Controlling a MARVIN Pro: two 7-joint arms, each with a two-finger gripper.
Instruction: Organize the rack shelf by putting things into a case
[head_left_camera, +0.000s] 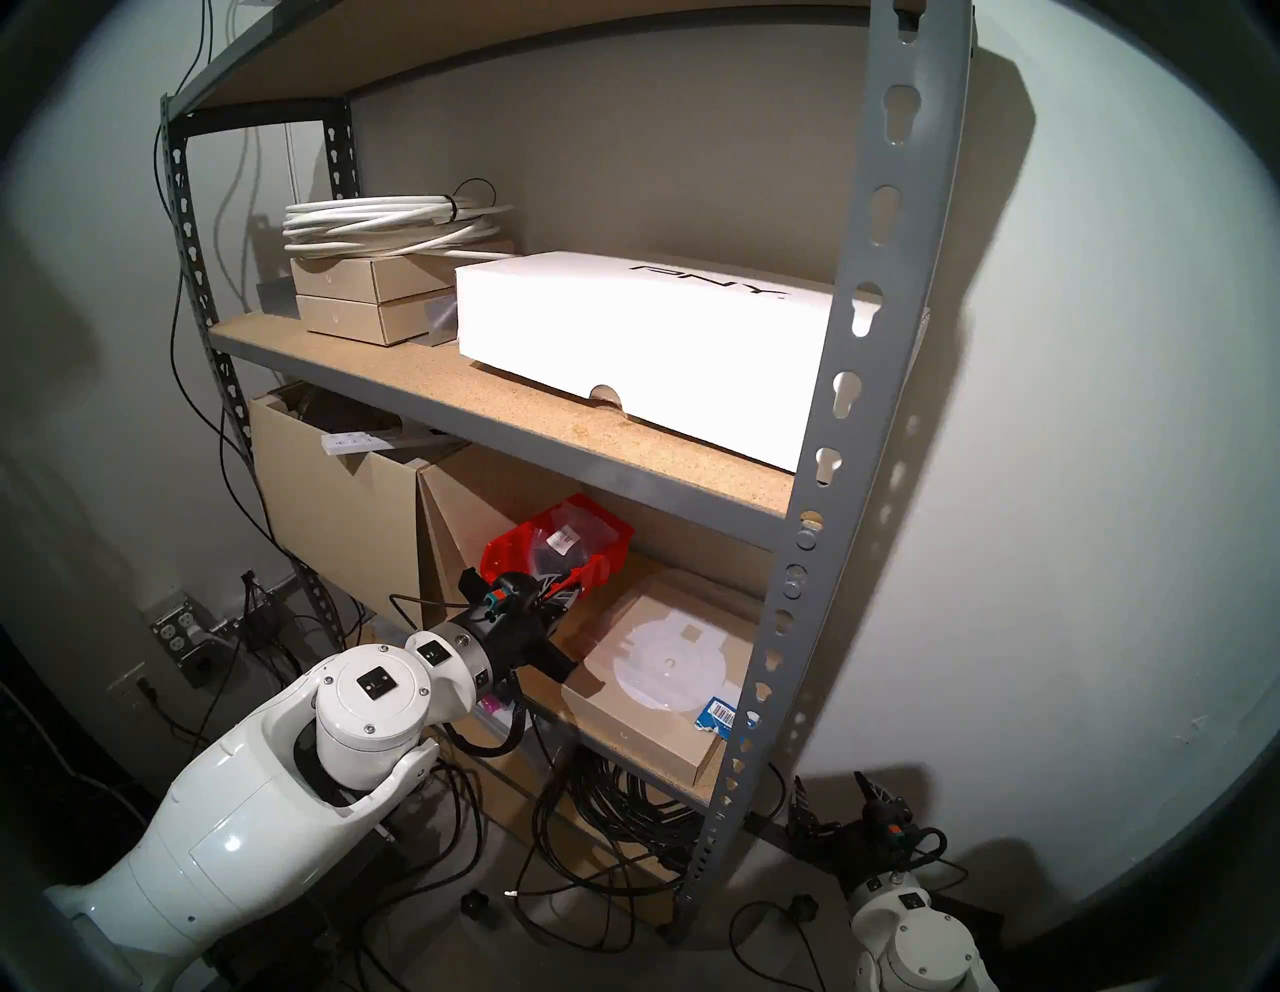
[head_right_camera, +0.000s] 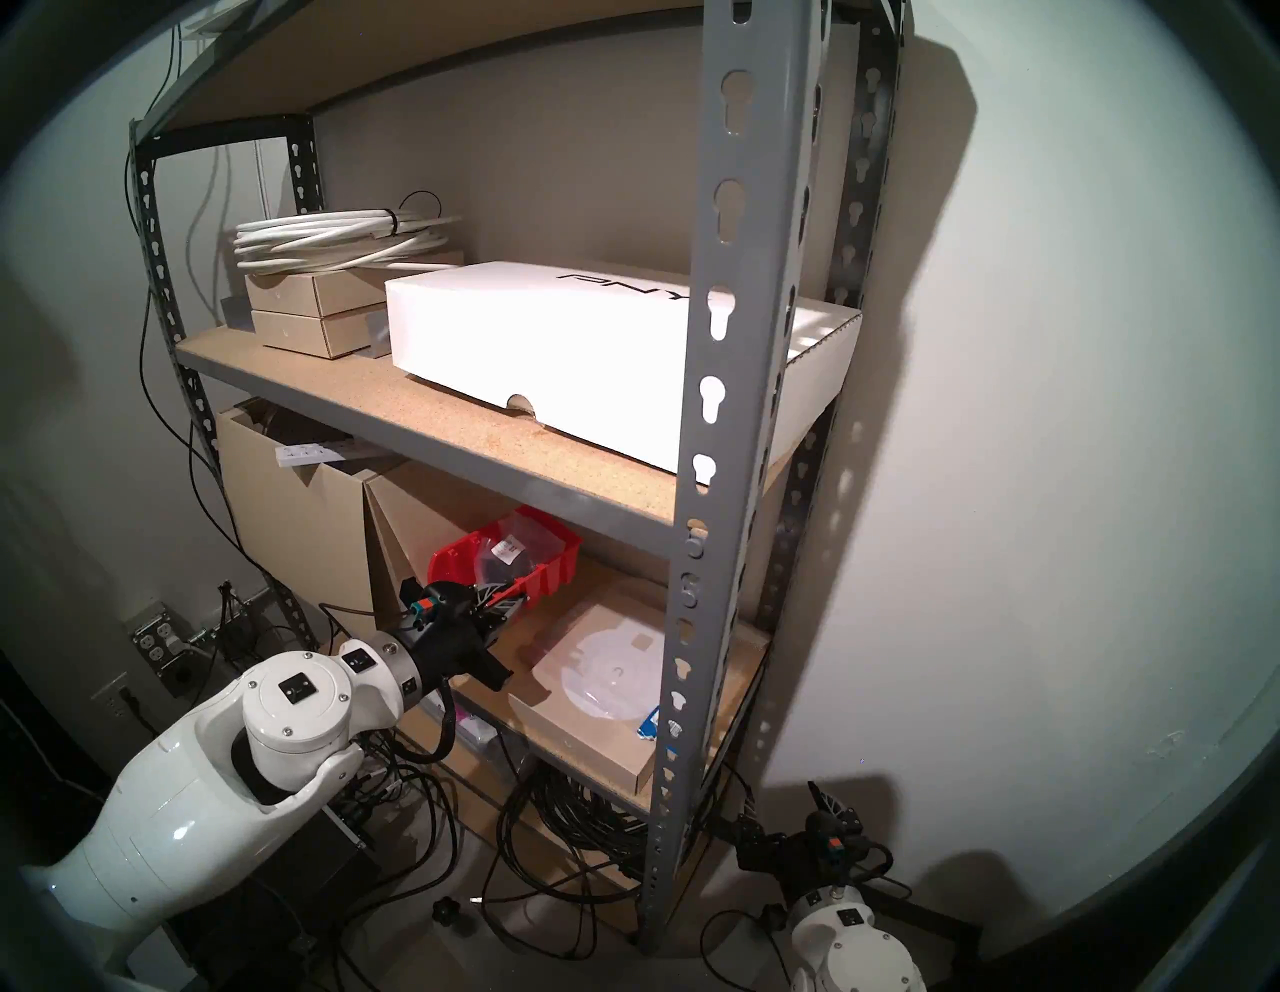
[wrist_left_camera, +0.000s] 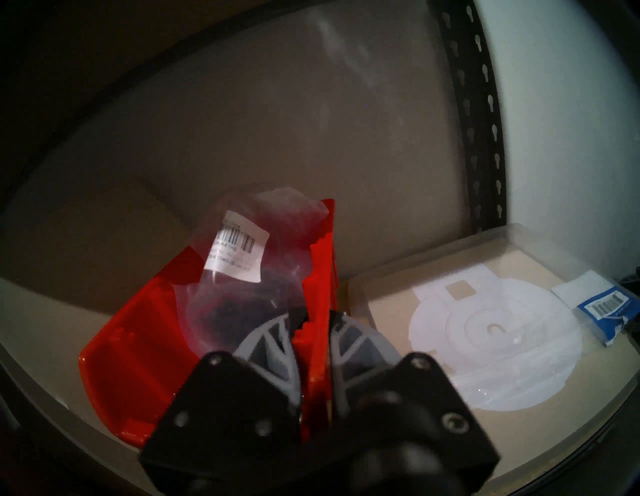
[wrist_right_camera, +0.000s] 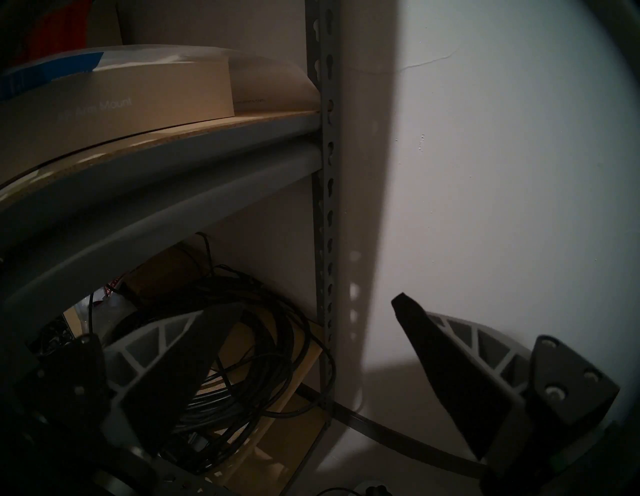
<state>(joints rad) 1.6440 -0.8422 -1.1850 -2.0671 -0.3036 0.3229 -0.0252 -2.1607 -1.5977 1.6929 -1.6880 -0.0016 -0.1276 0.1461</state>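
On the lower board of the grey rack shelf (head_left_camera: 852, 346) is the red case (head_left_camera: 599, 547) (head_right_camera: 557, 561) (wrist_left_camera: 138, 363), which looks tilted. Inside it lie clear bags of black parts, the top bag (wrist_left_camera: 239, 253) (head_left_camera: 564, 540) bearing a white barcode label. My left gripper (head_left_camera: 561, 596) (head_right_camera: 509, 603) (wrist_left_camera: 313, 318) is shut on the case's ribbed right wall, one finger inside and one outside. My right gripper (head_left_camera: 831, 793) (head_right_camera: 786, 807) (wrist_right_camera: 318, 304) hangs low beside the rack's right front upright, open and holding nothing.
A flat tan box (head_left_camera: 665, 665) with a white disc print lies right of the case, a blue barcode packet (head_left_camera: 720, 717) on its corner. Large cardboard boxes (head_left_camera: 332, 512) stand to the left. A white PNY box (head_left_camera: 623, 332) sits above. Black cables (wrist_right_camera: 242, 346) are coiled below.
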